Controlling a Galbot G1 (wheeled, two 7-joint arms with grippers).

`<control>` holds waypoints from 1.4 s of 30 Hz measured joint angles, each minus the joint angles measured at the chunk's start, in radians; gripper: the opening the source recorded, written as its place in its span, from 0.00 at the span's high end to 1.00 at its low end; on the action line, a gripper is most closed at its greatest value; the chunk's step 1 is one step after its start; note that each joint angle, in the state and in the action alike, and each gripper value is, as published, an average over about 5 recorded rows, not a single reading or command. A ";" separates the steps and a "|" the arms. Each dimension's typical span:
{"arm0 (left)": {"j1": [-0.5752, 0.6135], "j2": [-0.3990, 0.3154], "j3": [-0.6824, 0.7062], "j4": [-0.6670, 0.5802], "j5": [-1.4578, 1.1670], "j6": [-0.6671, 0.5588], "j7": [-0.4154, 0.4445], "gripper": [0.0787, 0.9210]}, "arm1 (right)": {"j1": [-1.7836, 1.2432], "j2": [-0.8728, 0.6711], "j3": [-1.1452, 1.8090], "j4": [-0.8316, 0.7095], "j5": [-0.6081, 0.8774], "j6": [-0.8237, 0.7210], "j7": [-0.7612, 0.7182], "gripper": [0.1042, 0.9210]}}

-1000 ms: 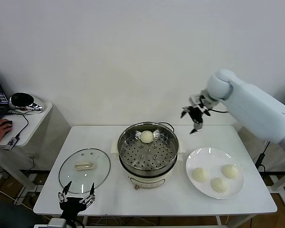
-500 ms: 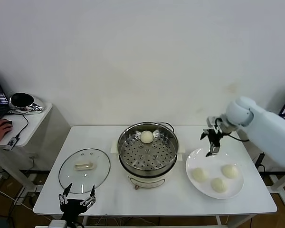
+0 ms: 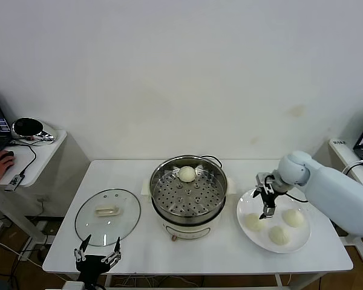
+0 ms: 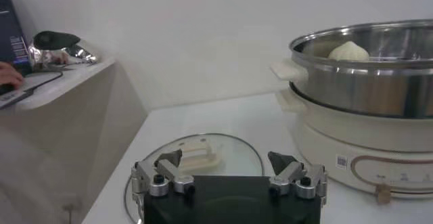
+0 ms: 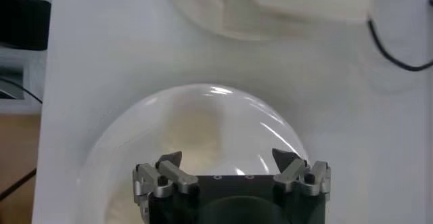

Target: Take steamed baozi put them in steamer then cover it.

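The steamer (image 3: 188, 194) stands mid-table with one steamed baozi (image 3: 187, 173) on its perforated tray at the back. Three more baozi (image 3: 253, 222) (image 3: 279, 235) (image 3: 293, 218) lie on a white plate (image 3: 287, 198) to the right. My right gripper (image 3: 267, 206) hangs open just above the plate, over the baozi nearest the steamer, with nothing between its fingers. In the right wrist view that gripper (image 5: 228, 159) points down at the plate (image 5: 108, 144). My left gripper (image 3: 97, 254) waits open at the table's front left, and in its own view (image 4: 225, 159) it faces the lid and the back wall.
A glass lid (image 3: 107, 216) with a cream handle lies flat on the table left of the steamer; it also shows in the left wrist view as the lid (image 4: 233, 152). A side shelf (image 3: 30, 148) with a person's hand stands at the far left.
My right arm has swung down and to the right, from high behind the steamer to just over the plate. The left gripper has stayed put.
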 measured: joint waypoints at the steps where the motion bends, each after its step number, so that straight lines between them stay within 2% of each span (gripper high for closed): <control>1: -0.001 -0.001 0.000 0.001 0.000 0.000 0.000 0.12 | -0.005 0.002 0.000 -0.001 -0.001 -0.001 0.002 0.12; 28: -0.008 0.002 -0.002 0.027 0.000 -0.001 -0.001 0.12 | -0.066 0.026 0.003 -0.027 -0.012 -0.009 0.042 0.13; 36: -0.009 0.002 -0.002 0.029 -0.001 -0.001 -0.001 0.12 | -0.074 0.020 0.007 -0.026 -0.013 -0.013 0.040 0.33; 42: -0.008 0.002 -0.001 0.029 -0.001 -0.002 -0.002 0.12 | -0.072 0.015 0.015 -0.027 -0.009 -0.015 0.037 0.37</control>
